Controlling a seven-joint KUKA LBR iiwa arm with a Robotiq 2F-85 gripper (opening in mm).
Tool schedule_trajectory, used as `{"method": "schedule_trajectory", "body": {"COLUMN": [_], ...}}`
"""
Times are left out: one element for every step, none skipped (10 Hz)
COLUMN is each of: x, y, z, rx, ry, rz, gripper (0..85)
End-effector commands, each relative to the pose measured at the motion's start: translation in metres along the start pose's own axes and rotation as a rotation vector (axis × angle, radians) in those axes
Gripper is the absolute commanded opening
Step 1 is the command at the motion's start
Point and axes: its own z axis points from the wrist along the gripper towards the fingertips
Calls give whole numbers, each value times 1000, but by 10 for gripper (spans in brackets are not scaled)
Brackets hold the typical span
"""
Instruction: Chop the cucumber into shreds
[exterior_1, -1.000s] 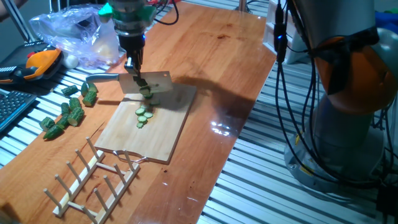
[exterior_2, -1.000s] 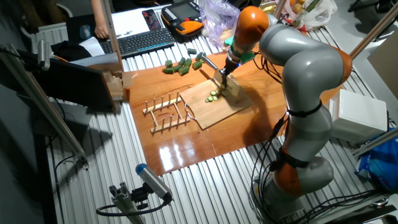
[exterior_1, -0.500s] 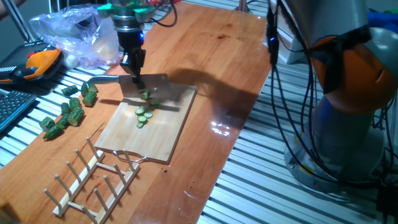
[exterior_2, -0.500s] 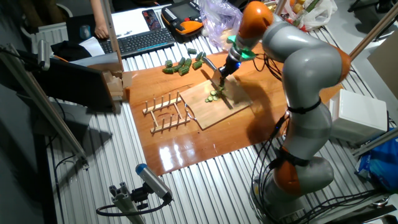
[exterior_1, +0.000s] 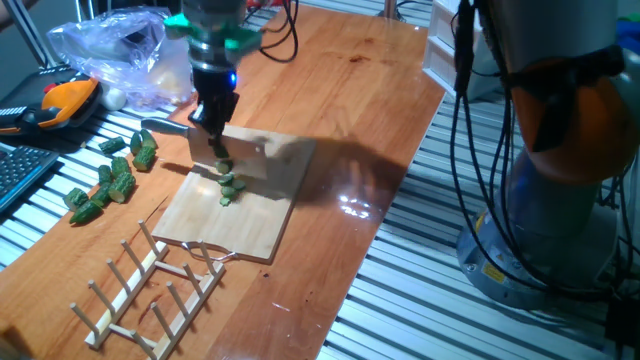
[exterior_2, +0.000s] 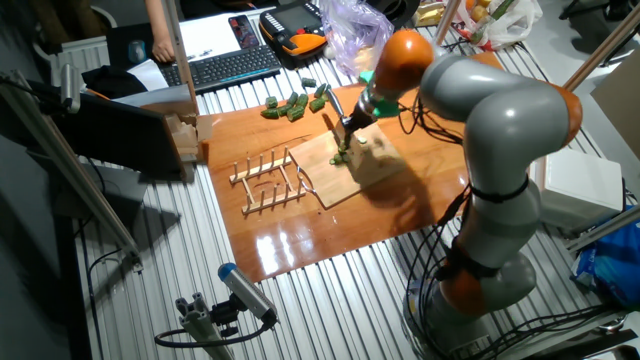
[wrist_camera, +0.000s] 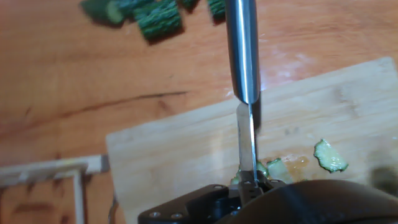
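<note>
Wooden table (exterior_1: 350, 90), board (exterior_1: 255, 225) centre: gripper (exterior_1: 213, 128) clamped on cleaver (exterior_1: 245, 155), blade down on board; cucumber slices just below the blade edge.

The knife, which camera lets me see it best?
The hand view: the knife fills the middle, seen edge-on from the handle down to the wooden board. One fixed view shows its flat blade blurred under the gripper. In the other fixed view it is tiny.
</note>
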Motion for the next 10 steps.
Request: {"method": "schedule_trajectory", "body": {"x": [1, 3, 5, 6, 6, 6, 6, 8, 10, 14], "y": [2, 5, 9, 10, 8, 8, 9, 11, 14, 16], "z": [2, 6, 10, 12, 11, 10, 12, 14, 18, 24], "rx": [45, 63, 91, 90, 90, 95, 101, 104, 117, 134], "ry": [-28, -29, -26, -9, 15, 28, 28, 24, 11, -11], "rz": [101, 90, 69, 50, 14, -9, -16, -10, -13, -14], "gripper": [0, 0, 0, 0, 0, 0, 0, 0, 0, 0]}}
